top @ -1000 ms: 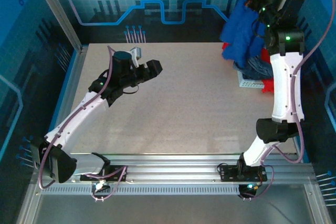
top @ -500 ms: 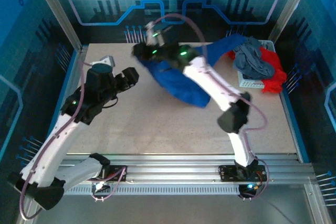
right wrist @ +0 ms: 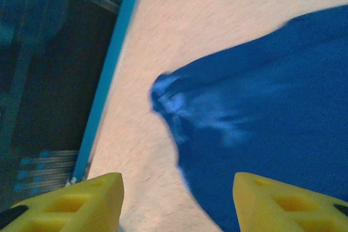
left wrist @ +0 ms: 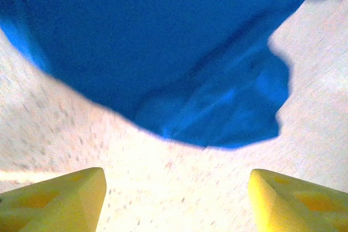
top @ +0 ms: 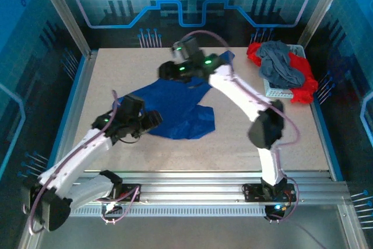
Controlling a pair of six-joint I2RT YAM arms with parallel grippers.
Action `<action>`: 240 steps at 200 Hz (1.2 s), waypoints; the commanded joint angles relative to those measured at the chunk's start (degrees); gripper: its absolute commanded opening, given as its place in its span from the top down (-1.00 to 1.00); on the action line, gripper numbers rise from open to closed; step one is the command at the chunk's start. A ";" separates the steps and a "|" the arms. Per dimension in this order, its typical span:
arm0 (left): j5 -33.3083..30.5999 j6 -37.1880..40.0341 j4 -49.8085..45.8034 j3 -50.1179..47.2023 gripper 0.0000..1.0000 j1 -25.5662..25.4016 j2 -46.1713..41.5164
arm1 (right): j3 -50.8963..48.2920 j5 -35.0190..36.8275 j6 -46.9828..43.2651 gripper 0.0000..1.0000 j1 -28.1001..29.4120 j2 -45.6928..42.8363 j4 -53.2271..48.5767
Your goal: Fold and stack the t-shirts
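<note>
Big change vs a sec ago: the blue t-shirt (top: pixel 178 112) is out of the basket (top: pixel 273 90) and down on the table (top: pixel 233 144), mid-left, after the right arm swings it across from the far-right corner. Right pincer (top: pixel 166 72) hovers over the shirt's far edge w/ fingers apart and nothing between them in the right wrist view (right wrist: pixel 176 199), so it has let go. Left arm has dropped in from the left; left pincer (top: pixel 152 119) sits low at the shirt's near-left edge, also apart and empty (left wrist: pixel 176 199), cloth (left wrist: pixel 163 52) just ahead of the tips. Meaning for the task: first shirt is delivered but lies crumpled, w/ a lobe sticking out near-right and creases through the middle, so it prob. needs spreading flat before any fold. No fold done, no stack yet. Around: grey t-shirt (top: pixel 281 65) heaped on the basket, red t-shirts (top: pixel 304 86) spilling over its rim, well apart from the blue one. In the way: right forearm crosses above the shirt's far-right part, and the two pincers work close across the same cloth.
</note>
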 commanded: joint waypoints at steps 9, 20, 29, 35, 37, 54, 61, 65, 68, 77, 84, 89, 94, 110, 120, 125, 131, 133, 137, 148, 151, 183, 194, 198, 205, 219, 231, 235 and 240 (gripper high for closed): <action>9.01 -12.26 14.38 -0.41 -0.41 -7.49 11.14 | -16.73 6.44 -0.93 -0.08 -9.06 -13.16 1.18; 9.28 -13.75 14.95 2.58 -0.40 -10.27 17.07 | -22.04 7.21 -0.85 -0.07 -12.21 -16.92 1.15; 8.94 -14.96 13.55 5.52 -0.39 -12.41 21.86 | -25.83 7.09 -1.05 -0.07 -14.56 -19.60 1.14; 8.84 -15.81 11.98 7.40 -0.39 -13.57 25.08 | -27.86 7.32 -1.11 -0.07 -15.88 -21.05 0.99; 8.87 -16.15 11.36 7.96 -0.40 -13.83 26.09 | -28.51 7.38 -1.15 -0.07 -16.22 -21.62 0.95; 9.15 -18.60 7.72 11.67 -0.41 -15.88 33.75 | -33.25 7.03 -1.52 -0.07 -18.57 -25.13 1.23; 8.53 -19.46 7.31 12.20 -0.41 -16.27 35.88 | -34.65 7.07 -1.71 -0.07 -19.11 -26.25 1.10; 7.87 -19.95 7.25 12.21 -0.41 -16.33 36.62 | -35.41 7.15 -1.86 -0.07 -19.36 -26.88 0.98; 7.30 -20.33 7.32 12.13 -0.41 -16.39 37.02 | -35.79 7.09 -1.98 -0.07 -19.49 -27.27 0.93; 5.10 -21.56 7.90 11.64 -0.41 -16.23 37.91 | -37.19 6.99 -2.25 -0.07 -19.77 -28.33 0.89; 3.51 -22.14 8.83 11.33 -0.39 -15.90 38.34 | -38.05 6.88 -2.41 -0.07 -19.82 -29.10 0.88; 2.45 -22.31 9.30 11.21 -0.38 -15.62 38.73 | -38.72 6.70 -2.43 -0.07 -19.80 -29.56 0.96; 1.48 -22.43 9.64 11.21 -0.36 -15.33 39.13 | -39.34 6.53 -2.45 -0.07 -19.81 -30.05 1.05; -1.47 -22.14 11.23 10.96 -0.27 -14.17 39.91 | -41.04 6.22 -2.35 -0.07 -19.79 -31.29 1.42; -3.47 -21.61 12.63 10.57 -0.16 -13.50 39.76 | -41.83 6.03 -2.27 -0.07 -19.87 -31.79 1.69; -4.61 -21.09 13.69 10.28 -0.09 -13.32 39.46 | -42.11 5.81 -2.25 -0.07 -19.88 -32.04 1.82; -5.98 -20.25 15.13 9.95 0.00 -13.15 39.03 | -42.40 5.53 -2.27 -0.07 -19.84 -32.19 1.93; -6.24 -19.97 15.55 9.83 0.03 -13.05 39.00 | -42.45 5.42 -2.26 -0.06 -19.82 -32.19 1.98; -6.72 -19.50 16.33 9.69 0.08 -12.95 38.92 | -42.56 5.20 -2.30 -0.07 -19.86 -32.18 2.02; -6.76 -18.60 18.69 9.25 0.29 -12.29 38.91 | -42.76 4.67 -2.34 -0.06 -19.83 -32.28 2.27; -6.60 -18.35 19.28 9.19 0.38 -12.16 38.94 | -42.82 4.55 -2.38 -0.06 -19.86 -32.29 2.29; -7.44 -16.75 18.11 8.71 1.00 -11.58 37.12 | -42.86 4.92 -2.60 -0.06 -19.85 -32.14 2.29; -7.61 -16.01 16.76 8.16 1.00 -11.58 34.55 | -42.76 5.04 -2.77 -0.05 -19.80 -32.00 2.24; -7.60 -15.74 16.11 7.92 1.00 -11.58 33.43 | -42.69 5.09 -2.86 -0.05 -19.80 -31.95 2.19; -7.35 -15.05 15.15 7.44 1.00 -11.62 31.32 | -42.71 5.22 -3.04 -0.05 -19.79 -31.85 2.16; -6.00 -13.29 13.64 6.50 1.00 -11.64 27.08 | -42.84 5.55 -3.21 -0.05 -19.75 -31.57 2.05; -3.04 -11.52 12.95 5.66 1.00 -11.66 23.84 | -42.93 5.67 -3.31 -0.05 -19.76 -31.19 2.11; -1.66 -10.78 12.93 5.43 1.00 -11.66 22.98 | -42.93 5.67 -3.31 -0.04 -19.77 -31.10 2.07; -0.17 -10.14 12.21 5.32 1.00 -11.63 22.02 | -42.93 5.67 -3.31 -0.04 -19.74 -31.02 2.07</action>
